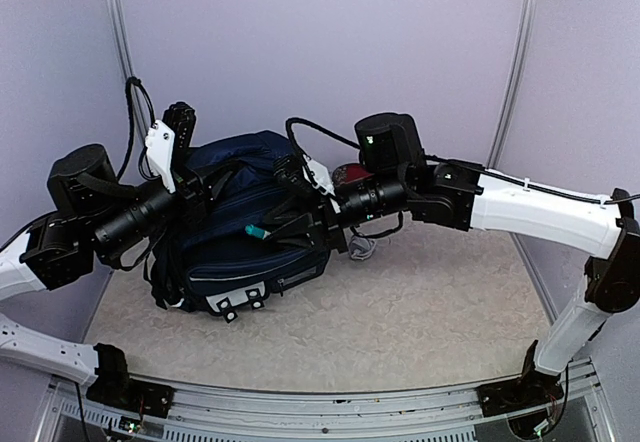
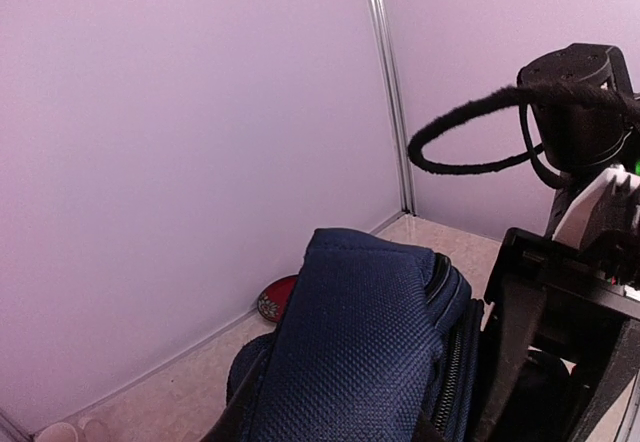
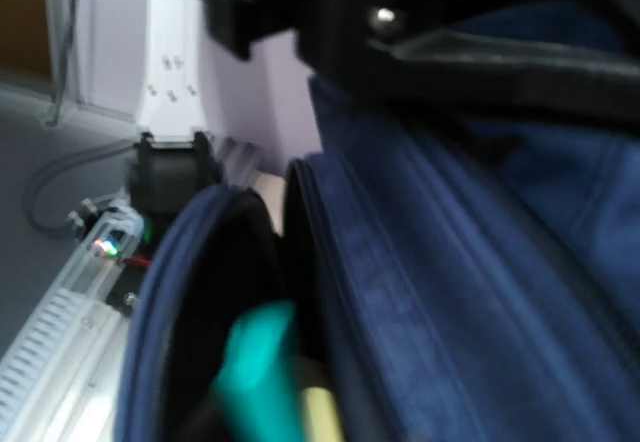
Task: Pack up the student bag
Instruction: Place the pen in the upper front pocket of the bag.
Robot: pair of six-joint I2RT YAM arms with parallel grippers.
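Observation:
The student bag (image 1: pixel 245 247), navy blue with white patches low on its front, lies at the back left of the table. My left gripper (image 1: pixel 190 190) is shut on the bag's upper flap (image 2: pixel 350 352) and holds it up; its fingers hardly show under the fabric. My right gripper (image 1: pixel 275 228) reaches in from the right, its tips at the bag's open zip. It is opening around a teal pen (image 1: pixel 257 231). The pen shows blurred in the right wrist view (image 3: pixel 262 367), pointing into the dark opening (image 3: pixel 215 292). The bag's inside is hidden.
A red patterned round thing (image 1: pixel 350 174) lies behind the bag by the back wall, and shows in the left wrist view (image 2: pixel 277 299). A small grey item (image 1: pixel 362 247) lies right of the bag. Purple walls close the back and sides. The right arm (image 2: pixel 570 292) is close beside my left gripper.

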